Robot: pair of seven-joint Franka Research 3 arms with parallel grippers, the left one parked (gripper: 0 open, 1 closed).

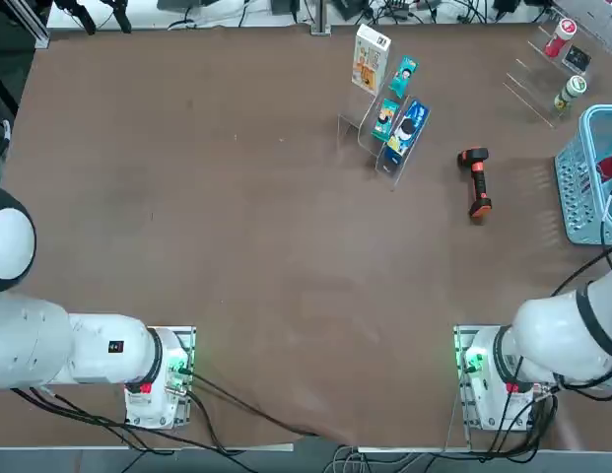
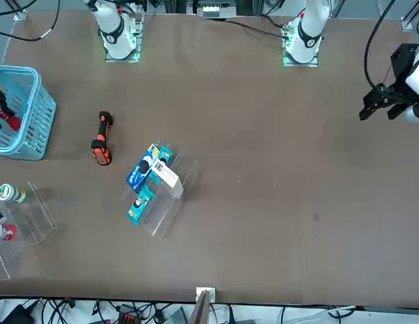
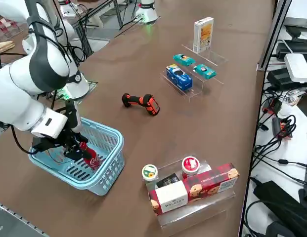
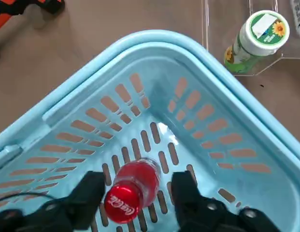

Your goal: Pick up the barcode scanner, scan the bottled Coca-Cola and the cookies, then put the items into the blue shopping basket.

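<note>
White "Coca-Cola" script reads on the red cap of the Coca-Cola (image 4: 133, 191), which is inside the light blue basket (image 3: 108, 163). The right arm (image 3: 37, 74) arches over the rim, wrist lowered, its claw (image 4: 137, 193) pointing down into the basket. The claw is released, its fingers spread on either side of the bottle. The scanner (image 1: 477, 182) lies on the desk (image 1: 266, 227) near the basket. A white box with a yellow-orange picture stands upright on a clear rack (image 3: 197, 81) beside teal packets (image 3: 204, 71) and a blue packet (image 3: 178, 77).
</note>
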